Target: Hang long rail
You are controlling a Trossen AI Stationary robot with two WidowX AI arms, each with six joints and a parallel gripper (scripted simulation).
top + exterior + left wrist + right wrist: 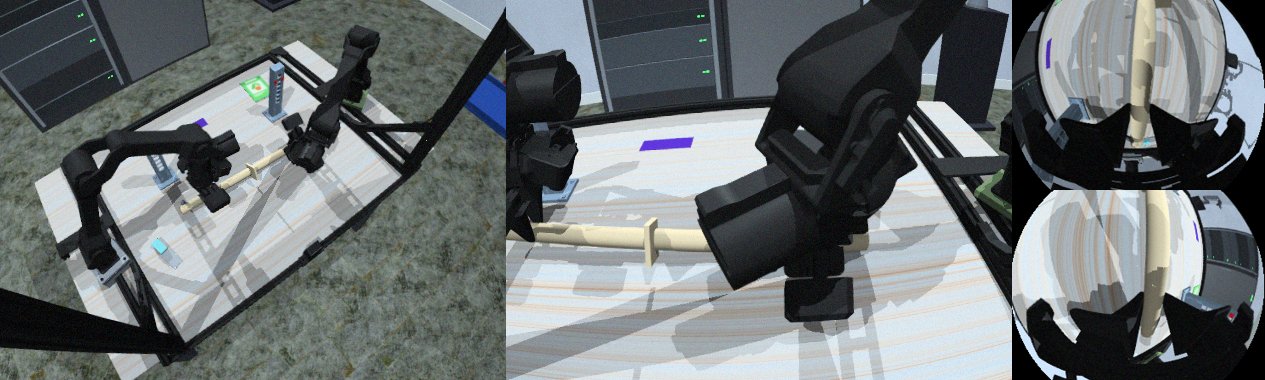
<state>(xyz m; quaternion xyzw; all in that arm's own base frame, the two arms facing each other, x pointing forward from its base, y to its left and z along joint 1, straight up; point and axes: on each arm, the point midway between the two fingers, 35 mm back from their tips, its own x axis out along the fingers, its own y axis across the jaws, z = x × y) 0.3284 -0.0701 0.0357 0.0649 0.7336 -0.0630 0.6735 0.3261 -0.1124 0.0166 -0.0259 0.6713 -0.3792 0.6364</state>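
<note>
Rail (237, 179) (596, 236) (1144, 42) (1157, 232) in two grips: the long, pale bar is held by both arms and appears raised over the pale, streaked bench (310, 210) (746, 340), off both posts. In the foreground of the exterior view, the right claw (291, 150) (826, 245) (1153, 295) is closed around the bar near one end, its dark housing covering part of the length. The left claw (210, 192) (526, 232) (1139, 106) is clamped on it toward the opposite end, a short stretch of which shows past the grip in the top view. Between the two, a flat upright tab (253, 171) (650, 242) crosses the bar.

A small cyan block (159, 245) (1147, 142) sits on the left arm's side of the surface. Beyond the bar, a slotted blue-gray post (164, 172) (1071, 119) stands near the left claw, partly hidden by the arm in the top view. Its counterpart, the farther post (276, 95) (1205, 305), rises near the right claw, red marks (279, 80) showing close to its top. A purple patch (201, 122) (667, 144) (1048, 53) lies between the posts' positions and the far edge, and a green-bordered square (256, 88) lies just beside the farther post. A dark cabinet (50, 55) (656, 50) with green lights stands in the background.
</note>
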